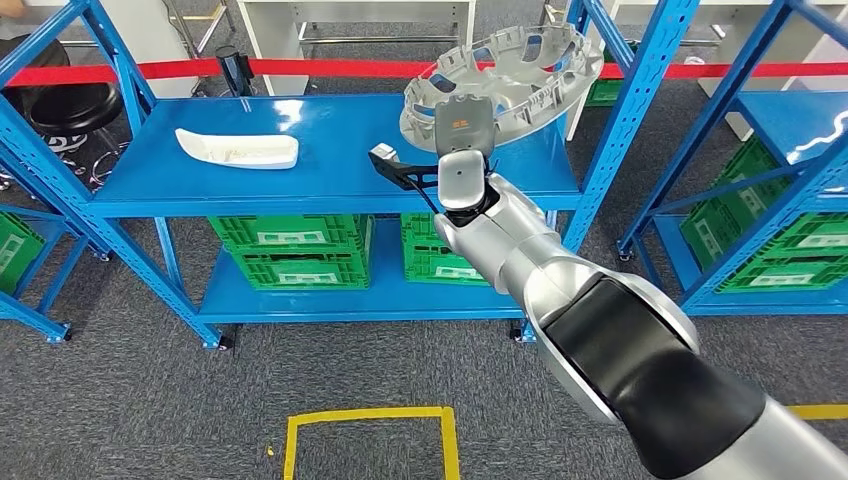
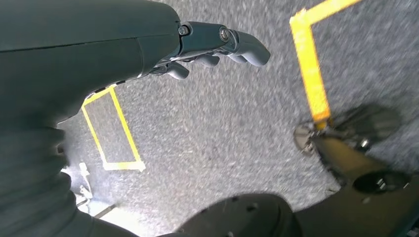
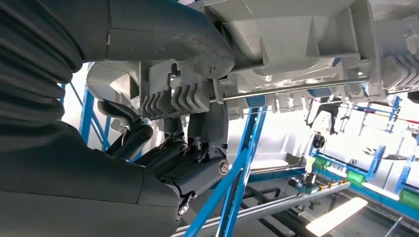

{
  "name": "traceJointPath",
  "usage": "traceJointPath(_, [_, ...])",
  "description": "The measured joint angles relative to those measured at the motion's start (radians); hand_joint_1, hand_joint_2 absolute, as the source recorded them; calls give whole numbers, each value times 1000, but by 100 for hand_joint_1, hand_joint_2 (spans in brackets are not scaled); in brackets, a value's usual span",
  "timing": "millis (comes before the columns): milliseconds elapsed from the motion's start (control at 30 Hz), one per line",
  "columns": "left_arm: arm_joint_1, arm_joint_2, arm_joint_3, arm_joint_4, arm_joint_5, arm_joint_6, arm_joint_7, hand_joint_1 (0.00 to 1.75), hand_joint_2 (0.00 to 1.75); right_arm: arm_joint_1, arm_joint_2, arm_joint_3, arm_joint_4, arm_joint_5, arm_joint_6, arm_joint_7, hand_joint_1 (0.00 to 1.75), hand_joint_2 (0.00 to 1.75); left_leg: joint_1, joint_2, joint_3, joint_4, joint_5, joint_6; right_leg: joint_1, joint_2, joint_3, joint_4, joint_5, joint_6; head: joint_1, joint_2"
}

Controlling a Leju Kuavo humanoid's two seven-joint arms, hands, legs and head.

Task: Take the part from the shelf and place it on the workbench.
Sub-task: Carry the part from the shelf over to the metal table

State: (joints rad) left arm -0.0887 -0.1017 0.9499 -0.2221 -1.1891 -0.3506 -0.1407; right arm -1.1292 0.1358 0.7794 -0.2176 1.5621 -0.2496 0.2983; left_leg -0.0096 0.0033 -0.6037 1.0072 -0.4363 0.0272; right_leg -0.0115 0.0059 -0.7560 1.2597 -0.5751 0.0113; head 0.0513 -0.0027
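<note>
right hand (image 1: pixel 462 135) outstretched over the shelf (image 1: pixel 330 170), fingers (image 3: pixel 168 148) clamped on the grey ring-shaped part (image 1: pixel 520 70)

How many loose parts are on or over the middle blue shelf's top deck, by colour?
white long curved plastic part: 1
grey round ribbed plastic part, gripped by the right hand: 1
Total: 2

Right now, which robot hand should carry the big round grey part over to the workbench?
The right hand. It already grips the round grey part by its rim, lifted and tilted above the blue shelf. The left hand hangs down by the floor, holding nothing.
</note>
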Motion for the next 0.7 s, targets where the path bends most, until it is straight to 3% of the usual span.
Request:
traceJointPath(33, [0, -1, 0, 0, 0, 0, 0, 0, 175, 1, 0, 0, 0, 0, 0, 0, 175, 175, 1, 1, -16, 2, 11, -1, 0, 0, 2, 41, -6, 3, 0, 0])
traceJointPath(67, [0, -3, 0, 0, 0, 0, 0, 0, 175, 1, 0, 0, 0, 0, 1, -1, 175, 175, 2, 2, -34, 6, 22, -2, 0, 0, 18, 54, 9, 4, 0, 0])
traceJointPath(100, [0, -4, 0, 1, 0, 0, 0, 0, 175, 1, 0, 0, 1, 0, 2, -1, 175, 175, 3, 2, -52, 11, 32, -5, 0, -1, 50, 32, 36, 5, 0, 0])
traceJointPath(133, [0, -4, 0, 1, -1, 0, 1, 0, 175, 1, 0, 0, 1, 0, 3, 0, 175, 175, 4, 2, -68, 17, 41, -8, 0, -1, 96, -19, 55, 4, 0, 0])
traceJointPath(167, [0, -5, 0, 0, -1, 0, 1, 0, 175, 1, 1, 0, 0, 0, 3, 0, 175, 175, 4, 1, -82, 24, 49, -13, 2, -2, 149, -88, 53, 3, 0, 0])
traceJointPath(233, [1, -4, 0, 0, -2, 0, 2, 0, 175, 2, 2, 0, 0, 0, 5, 0, 175, 175, 3, 0, -95, 31, 63, -24, 6, -1, 213, -185, 28, -9, 1, 0])
traceJointPath(267, [1, -4, 0, -1, -2, 0, 2, 0, 175, 3, 2, 0, 0, 0, 7, -1, 175, 175, 2, 0, -97, 30, 71, -30, 8, 0, 221, -204, 20, -17, 1, 0])
traceJointPath(333, [2, -3, 0, -1, -4, 0, 2, 0, 175, 3, 2, 4, 1, 1, 11, -7, 175, 175, 4, -2, -103, 28, 81, -42, 6, 0, 209, -208, 36, -33, 3, 0])
traceJointPath(367, [3, -2, 0, -1, -6, 0, 2, 0, 175, 2, 2, 7, 1, 1, 12, -11, 175, 175, 5, -2, -111, 38, 63, -49, 5, -1, 200, -209, 47, -41, 2, 0])
traceJointPath(400, [3, -2, 0, -1, -7, 0, 2, 0, 175, 1, 2, 11, 1, 1, 13, -14, 175, 175, 7, -3, -122, 66, 28, -55, 3, -3, 190, -211, 59, -48, 1, 0])
traceJointPath(467, [3, -1, 0, -1, -9, 0, 1, 0, 175, -3, 2, 18, 1, 2, 13, -17, 175, 175, 11, -3, -151, 177, -73, -66, 2, -5, 167, -212, 81, -54, -1, 0])
traceJointPath(500, [3, -1, 0, -1, -10, 0, 1, 0, 175, -5, 2, 22, 1, 2, 14, -18, 175, 175, 12, -3, -162, 244, -108, -70, 2, -7, 154, -211, 92, -54, -1, 0])
traceJointPath(533, [3, -1, 0, -1, -11, 0, 0, 0, 175, -6, 2, 26, 1, 1, 14, -19, 175, 175, 13, -3, -165, 295, -121, -72, 2, -8, 140, -211, 102, -52, -1, 0])
traceJointPath(567, [3, -1, 0, -1, -11, 0, -1, 0, 175, -7, 2, 31, 1, 1, 15, -20, 175, 175, 14, -3, -153, 318, -113, -73, 2, -9, 127, -210, 113, -50, -1, 0])
traceJointPath(600, [3, -1, 0, -1, -11, 0, -2, 0, 175, -8, 2, 35, 1, 1, 16, -20, 175, 175, 15, -3, -124, 305, -90, -73, 2, -9, 114, -209, 124, -48, -1, 0])
traceJointPath(633, [3, -1, 0, -1, -11, 0, -2, 0, 175, -9, 2, 38, 1, 1, 18, -20, 175, 175, 17, -3, -77, 257, -68, -72, 2, -9, 103, -209, 133, -44, -1, 0])
traceJointPath(700, [1, -1, 0, -1, -11, 0, -4, 0, 175, -14, 3, 42, 1, 1, 19, -22, 175, 175, 15, -6, 30, 116, -72, -65, 3, -8, 85, -207, 150, -35, 0, 0])
